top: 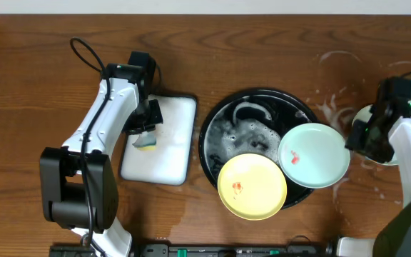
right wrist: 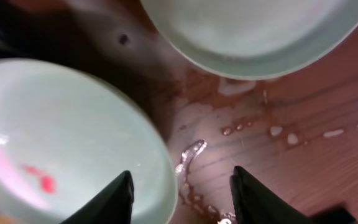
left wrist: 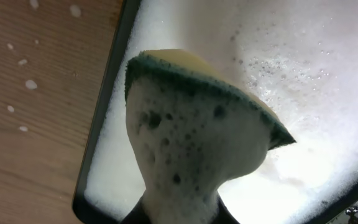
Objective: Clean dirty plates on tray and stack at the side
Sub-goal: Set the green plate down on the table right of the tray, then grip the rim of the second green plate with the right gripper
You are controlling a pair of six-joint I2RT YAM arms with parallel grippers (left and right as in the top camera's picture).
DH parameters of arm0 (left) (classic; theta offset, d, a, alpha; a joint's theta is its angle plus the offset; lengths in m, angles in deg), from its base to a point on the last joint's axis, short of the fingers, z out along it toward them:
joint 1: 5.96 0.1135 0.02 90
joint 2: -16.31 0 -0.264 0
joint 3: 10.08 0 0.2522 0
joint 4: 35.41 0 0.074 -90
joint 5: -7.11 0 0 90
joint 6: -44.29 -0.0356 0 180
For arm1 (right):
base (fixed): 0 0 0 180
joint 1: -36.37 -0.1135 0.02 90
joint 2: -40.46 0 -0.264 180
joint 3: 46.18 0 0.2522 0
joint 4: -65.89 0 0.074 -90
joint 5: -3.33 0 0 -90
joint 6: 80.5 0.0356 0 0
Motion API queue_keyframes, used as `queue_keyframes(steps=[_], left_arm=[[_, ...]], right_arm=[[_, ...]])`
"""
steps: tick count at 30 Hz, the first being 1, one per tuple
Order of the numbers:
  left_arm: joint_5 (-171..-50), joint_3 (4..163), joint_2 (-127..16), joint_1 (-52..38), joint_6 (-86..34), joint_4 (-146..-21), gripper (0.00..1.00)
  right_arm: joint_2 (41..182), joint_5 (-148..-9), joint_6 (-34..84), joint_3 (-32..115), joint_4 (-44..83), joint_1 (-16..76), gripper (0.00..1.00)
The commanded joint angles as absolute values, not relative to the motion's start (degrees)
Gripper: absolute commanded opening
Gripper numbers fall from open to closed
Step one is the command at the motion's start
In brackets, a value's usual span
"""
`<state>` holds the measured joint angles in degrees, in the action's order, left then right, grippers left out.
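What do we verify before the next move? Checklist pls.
1. Sponge gripped by left fingers: ok, foamy.
2. Right fingers open, empty: ok.
3. Mint plate on tray rim clean: not ok, red stain.
4. Yellow plate clean: not ok, red stain.
5. Second mint plate on the table at the side: ok; whether it is clean, cannot tell.
6. Table by that plate dry: not ok, water drops.

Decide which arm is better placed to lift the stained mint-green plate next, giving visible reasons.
Probably right. The right gripper, open, sits at the rim of the stained mint-green plate, on the right edge of the tray. The left gripper is over the white dish, shut on the sponge.
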<state>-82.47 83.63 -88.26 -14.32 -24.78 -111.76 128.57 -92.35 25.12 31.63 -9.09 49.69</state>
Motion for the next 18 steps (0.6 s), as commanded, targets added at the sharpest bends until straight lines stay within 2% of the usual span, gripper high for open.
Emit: queue_keyframes(steps=[1, 2, 5, 6, 7, 12, 18], left_arm=[[-81.62, 83.56, -88.17, -14.30, -25.18, -111.82, 0.13], [-81.62, 83.56, -88.17, -14.30, -25.18, -111.82, 0.13], [-81.62, 83.56, -88.17, -14.28, -25.18, -111.85, 0.13], [-81.64, 83.56, -88.17, -14.28, -25.18, -111.87, 0.13], [-81.64, 83.56, -88.17, -14.28, -25.18, -111.87, 0.13], [-81.79, 83.56, -88.17, -14.28, -25.15, -111.85, 0.13], [-81.79, 83.56, -88.17, -14.30, -25.18, -111.80, 0.13]], right_arm=[[128.55, -88.87, 25.05, 24.02, -2.64, 49.13, 0.40], [128.55, -87.23, 24.85, 22.69, -1.26, 49.13, 0.38], [128.55, -86.20, 24.90, 20.00, 1.25, 49.13, 0.24], [128.53, -86.42, 24.87, 19.98, 1.71, 49.13, 0.04], [128.51, -86.42, 24.90, 20.11, 2.00, 49.13, 0.01], [127.63, -83.52, 24.85, 24.48, 2.21, 49.02, 0.01], [127.31, -64.89, 23.15, 26.82, 10.41, 47.77, 0.01]])
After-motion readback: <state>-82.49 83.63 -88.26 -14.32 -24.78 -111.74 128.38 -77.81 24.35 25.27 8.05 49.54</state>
